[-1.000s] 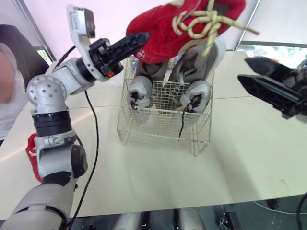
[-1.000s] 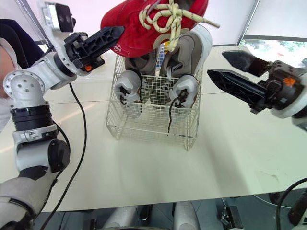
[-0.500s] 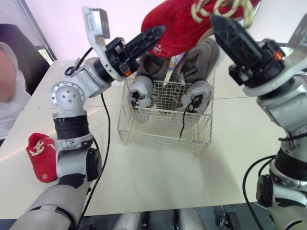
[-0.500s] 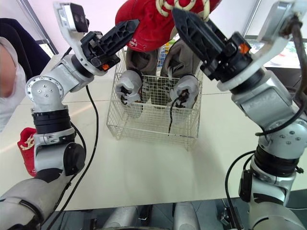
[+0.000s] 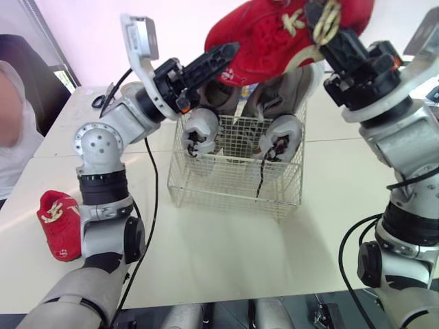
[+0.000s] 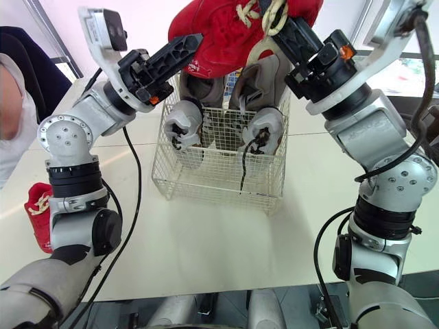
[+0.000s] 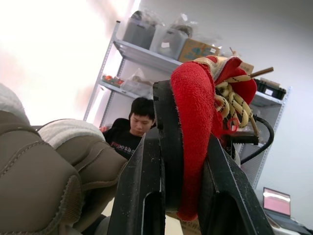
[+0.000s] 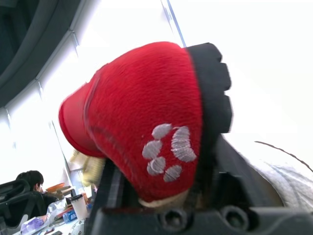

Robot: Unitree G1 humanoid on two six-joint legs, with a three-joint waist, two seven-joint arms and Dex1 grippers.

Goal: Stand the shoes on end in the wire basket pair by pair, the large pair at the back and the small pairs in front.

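Bright daylight, with white glare behind the red shoe [image 8: 146, 112].

Basket [image 5: 226, 175] is mid-table [image 5: 240, 247], big pair [image 5: 285, 130] standing on end at its back. One small shoe [image 5: 264, 38] is up above them, and a second shoe [image 5: 58, 223] lies on the table way off left.

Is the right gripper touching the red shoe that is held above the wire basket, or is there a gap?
Touching. The right wrist view shows the red shoe pressed between the black fingers of the right gripper, with no gap.
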